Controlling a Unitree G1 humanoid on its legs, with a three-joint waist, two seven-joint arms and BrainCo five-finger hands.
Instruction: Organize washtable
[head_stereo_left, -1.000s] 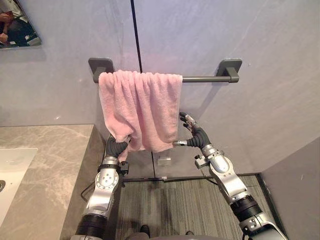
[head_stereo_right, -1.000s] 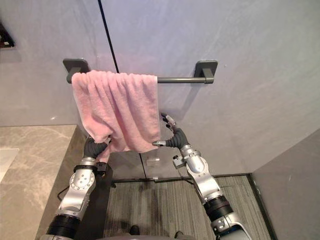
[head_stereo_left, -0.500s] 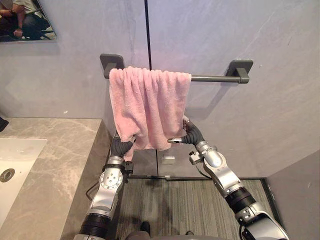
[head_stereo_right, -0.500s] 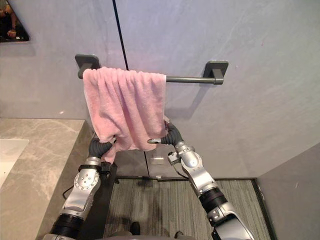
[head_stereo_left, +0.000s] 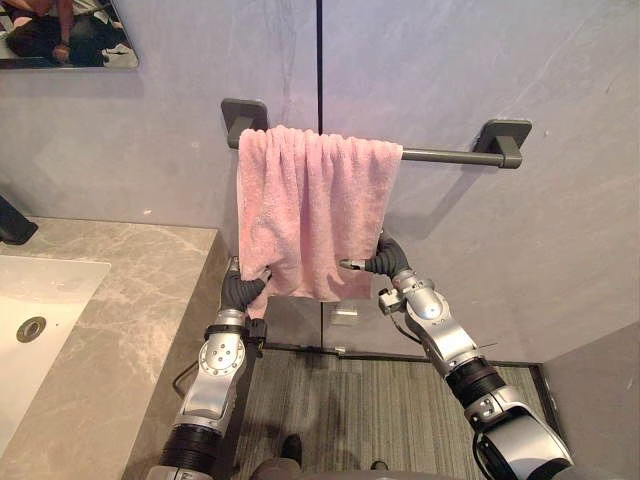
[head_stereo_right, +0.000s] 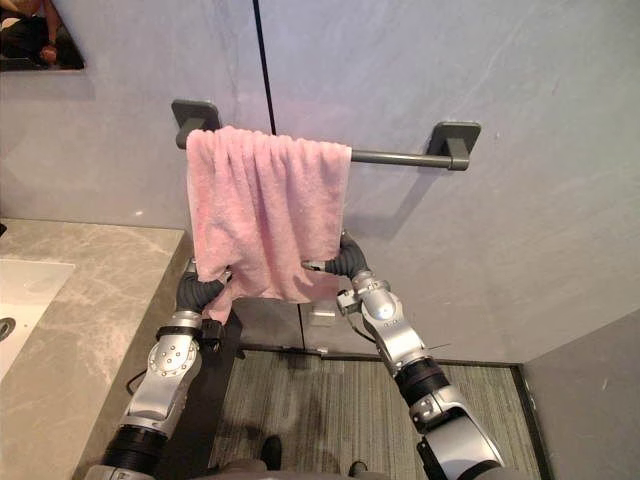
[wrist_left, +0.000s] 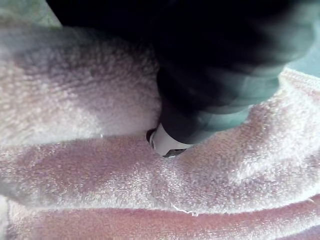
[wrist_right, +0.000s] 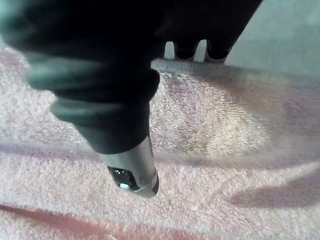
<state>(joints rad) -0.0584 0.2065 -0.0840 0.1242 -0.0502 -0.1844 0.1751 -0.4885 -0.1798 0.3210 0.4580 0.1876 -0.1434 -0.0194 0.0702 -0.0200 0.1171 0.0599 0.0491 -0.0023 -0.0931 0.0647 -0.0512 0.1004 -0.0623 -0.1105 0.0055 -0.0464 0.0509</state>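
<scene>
Fingers of right hand (head_stereo_left: 386, 258), spread before, now pinch the pink towel (head_stereo_left: 315, 210) (left hand (head_stereo_left: 241, 290) still grips its corner).

Pink terry towel (head_stereo_left: 315, 215), draped over the left end of a dark wall bar (head_stereo_left: 450, 155), gathered in vertical folds, hanging straight down, lower left corner bunched in left hand (head_stereo_left: 238, 290), lower right edge pinched between thumb and fingers of right hand (head_stereo_left: 390, 258)

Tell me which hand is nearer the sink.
Left. The left hand grips the lower corner of the pink towel on the side toward the sink; the right hand pinches the towel's far edge.
</scene>
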